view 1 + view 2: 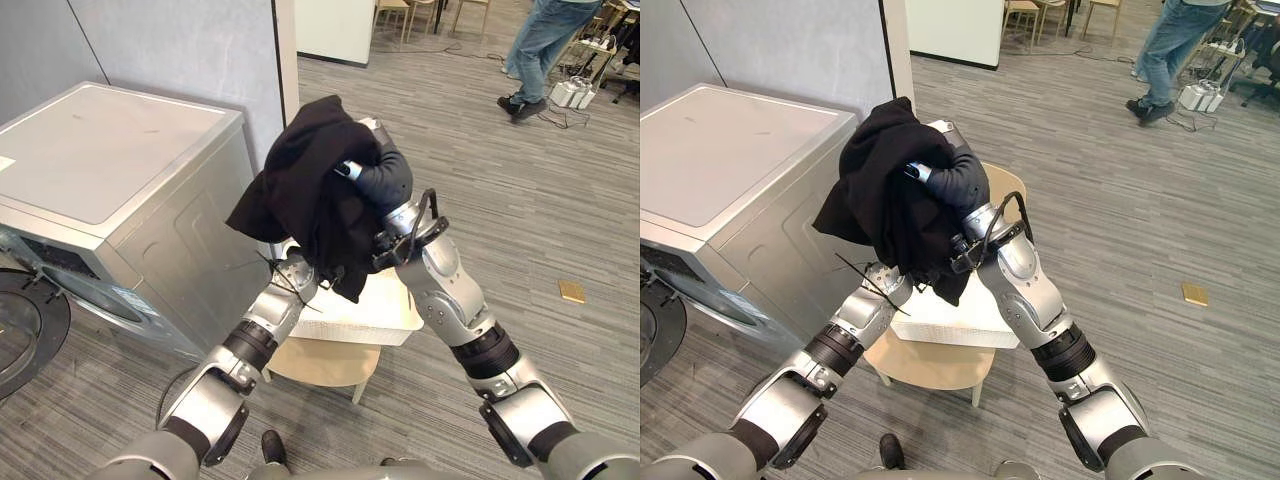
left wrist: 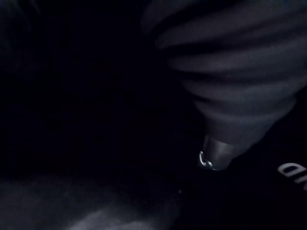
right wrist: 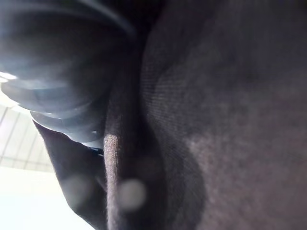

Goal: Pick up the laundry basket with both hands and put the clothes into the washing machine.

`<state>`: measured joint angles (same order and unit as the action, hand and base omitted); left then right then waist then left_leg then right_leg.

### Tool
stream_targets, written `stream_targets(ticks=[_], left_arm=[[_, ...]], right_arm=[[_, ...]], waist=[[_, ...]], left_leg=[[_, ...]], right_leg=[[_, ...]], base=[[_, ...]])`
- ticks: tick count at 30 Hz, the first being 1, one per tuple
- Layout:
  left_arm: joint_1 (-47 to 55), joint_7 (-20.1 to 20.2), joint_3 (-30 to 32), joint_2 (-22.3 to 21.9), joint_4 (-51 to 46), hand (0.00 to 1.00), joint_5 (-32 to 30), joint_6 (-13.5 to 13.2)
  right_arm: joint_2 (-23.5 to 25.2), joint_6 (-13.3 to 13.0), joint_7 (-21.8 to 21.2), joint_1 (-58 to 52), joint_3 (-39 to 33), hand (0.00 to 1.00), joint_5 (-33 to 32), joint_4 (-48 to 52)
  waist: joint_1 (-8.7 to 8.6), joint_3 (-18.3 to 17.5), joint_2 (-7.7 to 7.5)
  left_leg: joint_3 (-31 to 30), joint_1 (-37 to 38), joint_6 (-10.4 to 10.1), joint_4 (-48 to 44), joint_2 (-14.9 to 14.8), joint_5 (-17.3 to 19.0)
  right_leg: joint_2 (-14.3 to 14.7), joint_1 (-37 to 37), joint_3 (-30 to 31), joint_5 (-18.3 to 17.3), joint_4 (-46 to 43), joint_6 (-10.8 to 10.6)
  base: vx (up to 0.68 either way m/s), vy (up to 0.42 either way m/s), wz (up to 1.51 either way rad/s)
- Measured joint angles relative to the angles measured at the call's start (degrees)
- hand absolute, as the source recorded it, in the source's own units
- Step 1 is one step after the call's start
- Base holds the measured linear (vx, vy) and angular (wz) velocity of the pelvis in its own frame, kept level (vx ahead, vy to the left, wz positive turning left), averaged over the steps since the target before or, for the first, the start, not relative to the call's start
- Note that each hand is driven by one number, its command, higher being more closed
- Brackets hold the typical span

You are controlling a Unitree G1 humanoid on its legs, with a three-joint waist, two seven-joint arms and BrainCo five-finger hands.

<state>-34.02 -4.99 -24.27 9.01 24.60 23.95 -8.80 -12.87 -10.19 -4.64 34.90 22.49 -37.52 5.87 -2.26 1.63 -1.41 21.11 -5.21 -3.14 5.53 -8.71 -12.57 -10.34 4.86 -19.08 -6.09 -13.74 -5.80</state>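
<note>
At your 9 o'clock stands the washing machine (image 1: 110,160), lid side bare, with its round door (image 1: 22,325) swung open down at 8 o'clock. Nothing dark shows going into it, so I judge the loading step not yet done.

In the middle, the black garment (image 1: 305,190) is raised well above the laundry basket (image 1: 372,312), at the basket's 12 o'clock, draped over both arms and hanging free of the machine. The left hand (image 2: 225,81) is buried in the cloth from underneath, and you cannot tell whether it clasps the cloth or only props it. The basket is white and rests on a wooden chair (image 1: 322,366); neither hand is on it, so it has not been lifted as the task words it.

The right hand (image 1: 386,180) sits at the garment's 3 o'clock, its dark cover showing, the rest sunk in the folds; here too you cannot tell its hold.

What I judge left: swing the garment toward 9 o'clock, lower it to the door, and push it in.

At 1 o'clock, well apart, a person (image 1: 540,45) stands.
</note>
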Motion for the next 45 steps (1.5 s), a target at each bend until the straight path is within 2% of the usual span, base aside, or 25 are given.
stream_targets(ticks=[1,2,7,12,21,25,32,39,45], left_arm=[[0.4,-0.5,0.3,-0.2,-0.4,1.0,-1.0,-0.2],[0.6,-1.0,0.5,-0.4,-0.8,1.0,-2.7,-0.4],[2.0,-3.2,2.8,-1.6,-3.4,1.0,-6.7,-0.5],[2.9,-4.7,6.5,-2.6,-4.5,1.0,-6.8,-0.5],[3.0,-7.7,14.7,-3.0,-7.7,1.0,-6.7,-0.6],[3.0,-8.7,22.6,0.2,-9.8,1.0,-6.6,-0.7],[3.0,-10.1,32.4,5.9,-13.4,1.0,-6.6,-2.1],[6.0,-9.9,33.6,5.9,-13.4,1.0,-6.6,-2.8],[8.9,-9.9,35.6,5.9,-16.5,1.0,-6.0,-2.9]], right_arm=[[0.1,-0.1,0.1,-0.3,-0.2,1.0,0.0,0.0],[0.2,-0.2,0.6,-1.2,-0.8,0.0,0.2,0.0],[0.2,-0.2,1.0,-4.1,-1.8,0.0,1.8,0.0],[0.2,-0.2,1.6,-5.0,-2.7,0.0,1.8,0.0],[-0.5,0.0,2.0,-8.0,-8.6,0.0,1.8,0.0],[-3.7,0.3,1.9,-12.0,-14.9,0.0,2.3,0.2],[-4.7,0.2,2.2,-19.9,-27.3,0.0,2.4,2.5],[-4.6,0.1,2.4,-21.9,-28.4,0.0,4.4,2.5],[-3.5,0.4,3.6,-24.6,-28.8,0.0,6.9,2.5]], waist=[[-0.02,0.0,-0.01],[0.12,-0.2,0.01],[0.07,-0.7,0.12],[0.0,-0.8,0.16],[-0.05,-1.1,0.28],[-0.21,-1.7,0.67],[-0.55,-2.1,1.07],[-0.62,-2.9,2.07],[-0.4,-3.0,2.21]], left_leg=[[0.0,0.0,0.0,0.0,0.0,0.0],[-0.2,0.0,0.0,0.0,0.0,0.0],[-0.8,0.0,0.0,0.0,0.2,0.0],[-0.7,-0.1,0.0,0.0,0.5,0.0],[-0.7,-0.1,0.0,0.0,0.7,0.0],[-0.6,0.0,0.0,0.1,0.7,0.0],[-0.6,0.5,0.0,0.2,0.7,0.1],[-0.6,0.5,-0.7,0.4,0.8,0.7],[-0.5,0.3,-0.7,0.4,0.9,0.9]], right_leg=[[0.0,0.0,0.0,0.0,0.0,0.0],[0.0,-0.1,-0.2,0.0,0.1,0.0],[-0.1,-0.6,-0.9,0.0,0.9,-0.1],[-0.3,-0.6,-0.8,0.1,1.1,-0.2],[-0.3,-0.8,-0.1,1.0,2.2,-0.6],[0.0,-0.9,0.2,1.6,3.4,-0.6],[0.2,-1.8,0.5,2.6,5.0,-0.7],[0.3,-2.2,1.1,3.4,6.8,-0.9],[0.4,-2.7,1.1,4.2,8.1,-0.8]], base=[[0.01,-0.003,0.03],[0.01,-0.004,0.06],[0.01,0.003,0.07],[0.01,0.0,0.0],[0.03,0.0,-0.04],[0.0,0.004,-0.02],[0.0,0.007,-0.03],[0.0,0.009,-0.02],[0.01,0.002,0.0]])
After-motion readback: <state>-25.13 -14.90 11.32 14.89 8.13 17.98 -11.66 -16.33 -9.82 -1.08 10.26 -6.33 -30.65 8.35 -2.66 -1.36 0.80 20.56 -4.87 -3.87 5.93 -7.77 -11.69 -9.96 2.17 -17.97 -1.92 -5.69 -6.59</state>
